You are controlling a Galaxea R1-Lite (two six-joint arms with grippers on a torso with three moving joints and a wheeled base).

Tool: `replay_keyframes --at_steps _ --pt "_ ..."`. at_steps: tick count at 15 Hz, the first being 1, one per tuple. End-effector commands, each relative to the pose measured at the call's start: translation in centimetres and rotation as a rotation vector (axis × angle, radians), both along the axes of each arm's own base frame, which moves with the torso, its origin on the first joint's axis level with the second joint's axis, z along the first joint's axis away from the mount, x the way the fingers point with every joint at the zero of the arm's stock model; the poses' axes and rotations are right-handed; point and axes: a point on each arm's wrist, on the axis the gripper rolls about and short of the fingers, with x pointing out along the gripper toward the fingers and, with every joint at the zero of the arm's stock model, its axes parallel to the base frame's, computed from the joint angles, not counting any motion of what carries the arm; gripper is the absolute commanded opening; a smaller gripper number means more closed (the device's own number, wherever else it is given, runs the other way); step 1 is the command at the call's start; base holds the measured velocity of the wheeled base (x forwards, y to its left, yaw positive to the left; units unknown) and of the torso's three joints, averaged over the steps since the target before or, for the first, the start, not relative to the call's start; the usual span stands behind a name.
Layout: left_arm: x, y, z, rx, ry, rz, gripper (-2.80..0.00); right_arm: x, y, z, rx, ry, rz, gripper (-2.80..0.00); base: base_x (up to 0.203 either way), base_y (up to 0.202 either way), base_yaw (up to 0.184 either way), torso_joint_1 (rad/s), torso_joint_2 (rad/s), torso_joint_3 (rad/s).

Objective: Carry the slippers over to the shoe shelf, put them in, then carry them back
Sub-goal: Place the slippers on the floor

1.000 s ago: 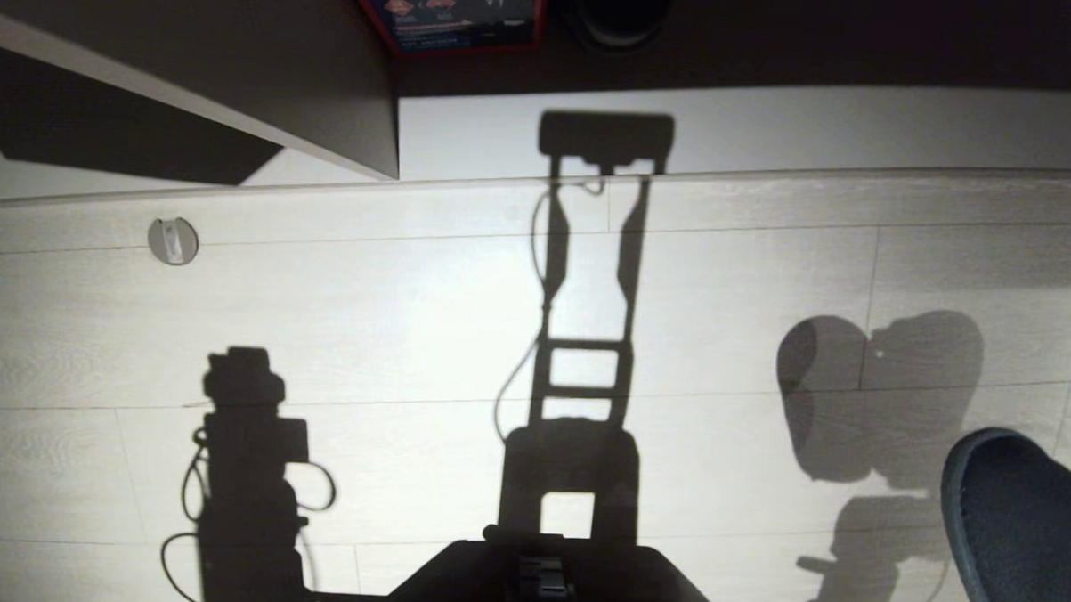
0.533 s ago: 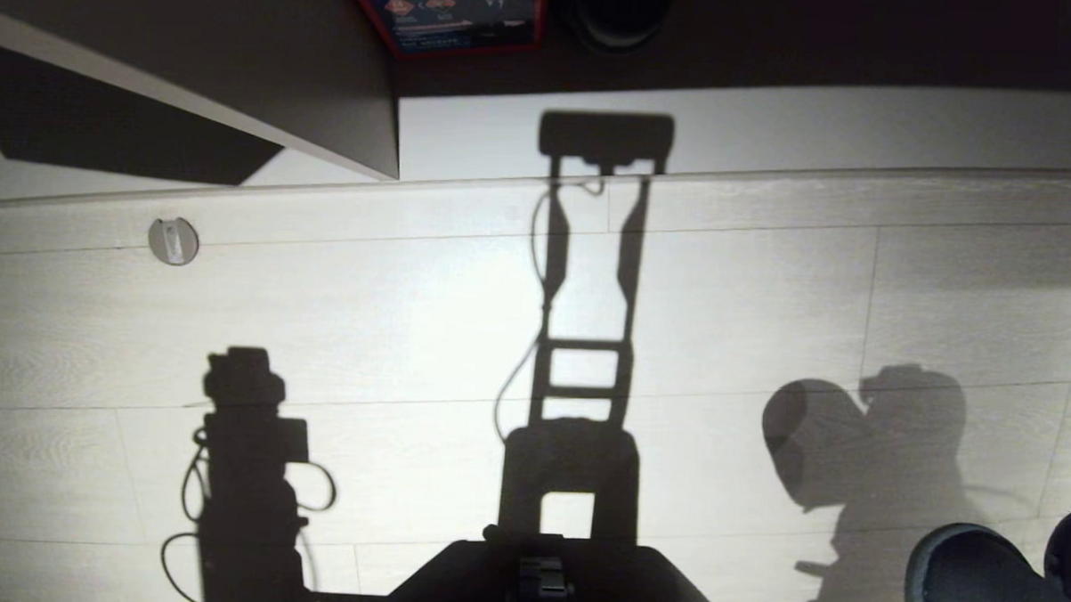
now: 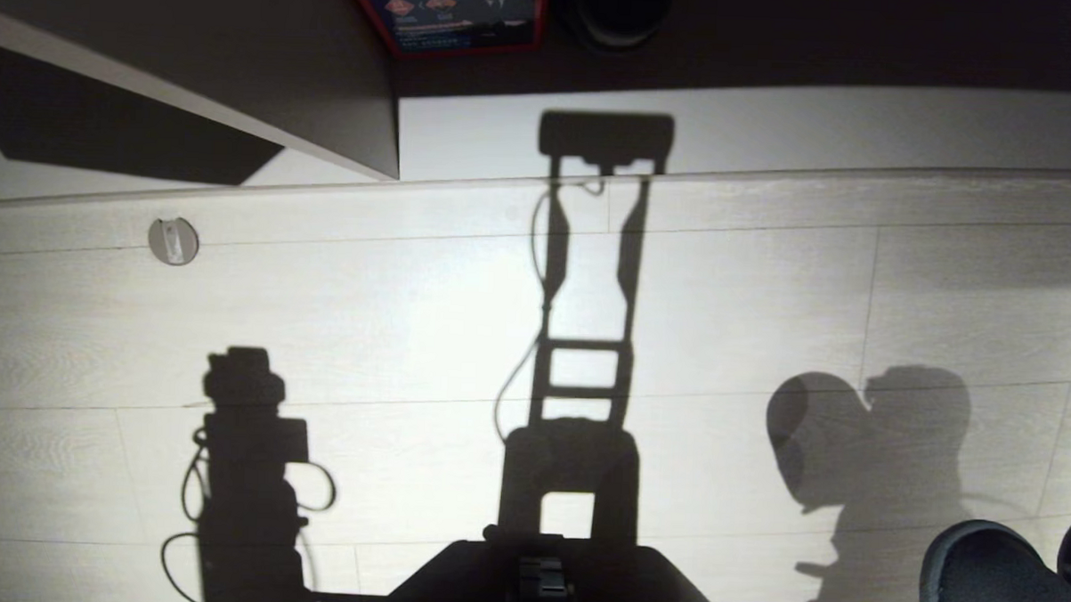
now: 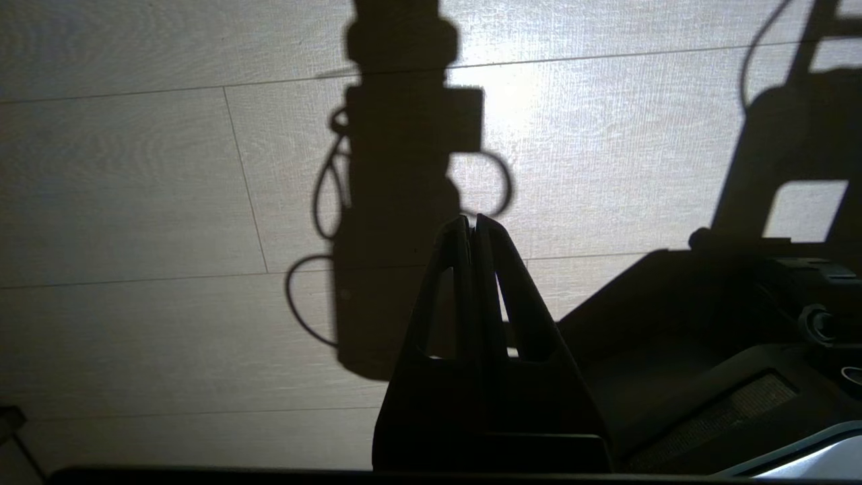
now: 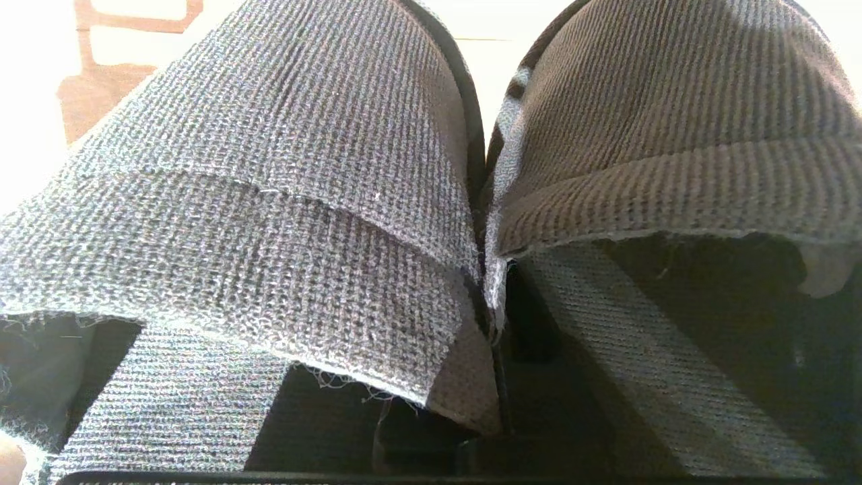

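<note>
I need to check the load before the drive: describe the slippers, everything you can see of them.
The slippers are a pair of dark charcoal fabric slip-ons with a ribbed knit weave, closed rounded toes, open backs and slightly frayed upper edges. In the right wrist view they sit side by side, inner edges pressed together at the middle, toes pointing away from the camera. The right gripper itself is hidden behind them; it appears to pinch them where they meet. In the head view their toes show at the lower right corner, held above the pale wood-look floor.

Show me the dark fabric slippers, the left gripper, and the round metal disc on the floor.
dark fabric slippers [image 5: 283,168]: right wrist view, knit upper of one slipper.
left gripper [image 4: 473,225]: left wrist view, closed fingertips.
round metal disc [image 3: 173,240]: head view, its centre.
</note>
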Motion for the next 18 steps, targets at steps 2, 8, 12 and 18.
replay_keyframes --at_steps 2,8,12,18 --pt "0.00 0.00 0.01 -0.001 -0.001 -0.001 -2.80 0.04 0.00 -0.05 0.000 0.006 0.000 -2.80 0.000 0.000 0.000 0.000 0.00 0.000" --pt "0.00 0.00 0.01 -0.001 -0.001 0.000 -2.80 0.02 0.00 -0.05 0.000 0.004 0.000 -2.80 0.000 0.000 0.000 0.000 0.00 0.000" --pt "0.01 0.00 0.01 -0.004 0.001 0.001 -2.80 0.03 0.00 -0.05 0.000 0.004 0.000 -2.80 0.000 0.000 0.000 0.000 0.00 0.000" --pt "0.01 0.00 0.01 -0.004 0.001 0.001 -2.80 0.02 0.00 -0.05 0.000 0.004 0.000 -2.80 0.000 0.000 0.000 0.002 0.00 0.147"
